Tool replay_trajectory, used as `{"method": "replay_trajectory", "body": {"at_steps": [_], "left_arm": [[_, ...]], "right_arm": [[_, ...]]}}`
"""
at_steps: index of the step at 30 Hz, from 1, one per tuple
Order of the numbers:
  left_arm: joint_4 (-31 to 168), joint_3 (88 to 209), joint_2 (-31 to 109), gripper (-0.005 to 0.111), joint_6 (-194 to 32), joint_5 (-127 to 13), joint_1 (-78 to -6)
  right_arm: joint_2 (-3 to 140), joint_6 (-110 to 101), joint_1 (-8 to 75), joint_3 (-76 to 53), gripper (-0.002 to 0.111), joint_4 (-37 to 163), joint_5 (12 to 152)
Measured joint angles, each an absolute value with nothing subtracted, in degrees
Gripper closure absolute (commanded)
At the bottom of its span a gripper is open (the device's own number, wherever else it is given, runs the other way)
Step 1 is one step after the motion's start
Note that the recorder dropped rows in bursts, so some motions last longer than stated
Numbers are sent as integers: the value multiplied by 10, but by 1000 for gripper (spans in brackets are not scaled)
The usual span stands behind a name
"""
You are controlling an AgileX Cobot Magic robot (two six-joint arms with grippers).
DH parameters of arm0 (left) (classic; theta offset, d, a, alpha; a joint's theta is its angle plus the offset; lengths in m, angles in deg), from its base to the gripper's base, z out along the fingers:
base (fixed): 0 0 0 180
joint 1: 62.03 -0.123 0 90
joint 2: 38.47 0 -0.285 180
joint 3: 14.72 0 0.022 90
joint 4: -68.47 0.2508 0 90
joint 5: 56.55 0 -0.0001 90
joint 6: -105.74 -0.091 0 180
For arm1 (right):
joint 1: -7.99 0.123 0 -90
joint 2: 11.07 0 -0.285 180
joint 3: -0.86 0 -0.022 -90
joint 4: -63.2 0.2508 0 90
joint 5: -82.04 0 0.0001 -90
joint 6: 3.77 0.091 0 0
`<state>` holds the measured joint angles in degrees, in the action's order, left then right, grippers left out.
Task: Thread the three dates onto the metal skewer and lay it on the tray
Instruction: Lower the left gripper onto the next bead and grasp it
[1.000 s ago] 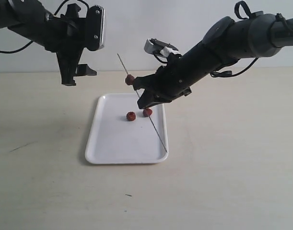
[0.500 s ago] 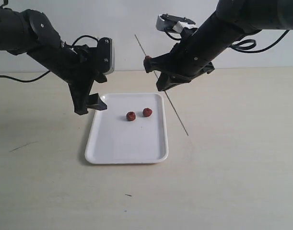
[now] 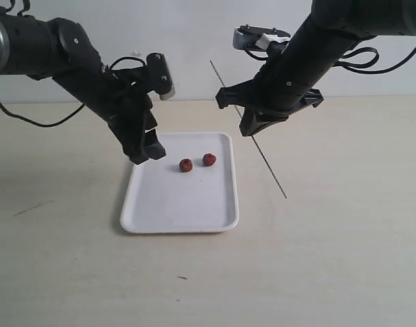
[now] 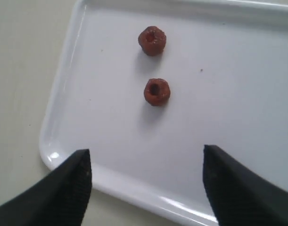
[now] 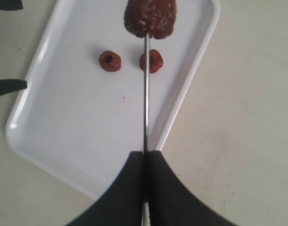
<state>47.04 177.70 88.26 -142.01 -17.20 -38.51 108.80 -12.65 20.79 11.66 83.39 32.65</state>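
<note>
Nearest us on the table (image 3: 316, 266), the white tray (image 3: 180, 221) is lying flat. Two dates are sitting on its far half, just beside each other but apart: one loose date (image 3: 186, 165) and the other loose date (image 3: 209, 159), hollow centres showing. Just behind them, the left tool (image 4: 147, 186) is hovering low over the tray's far left corner, jaws spread wide and grasping nothing. Further back and higher, the right tool (image 5: 144, 157) is clenching the metal skewer (image 3: 271, 170). The rod is slanting down past the tray's right edge, with the threaded date (image 5: 150, 18) already riding on it. So one is on and two are waiting. To my eye the second threading is starting, and next the left tool needs to drop onto a loose date, pinch it, and line its hole up with the skewer's point.
</note>
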Motion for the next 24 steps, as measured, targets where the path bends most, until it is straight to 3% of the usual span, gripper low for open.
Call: {"method": "replay_trajectory", "body": {"at_steps": [13, 24], "left_arm": [[629, 1951, 971, 42, -1246, 35, -328], [681, 1960, 1006, 42, -1264, -1, -328]], "right_arm": [[1088, -126, 208, 117, 108, 825, 316], [1088, -126, 208, 117, 108, 812, 313]]}}
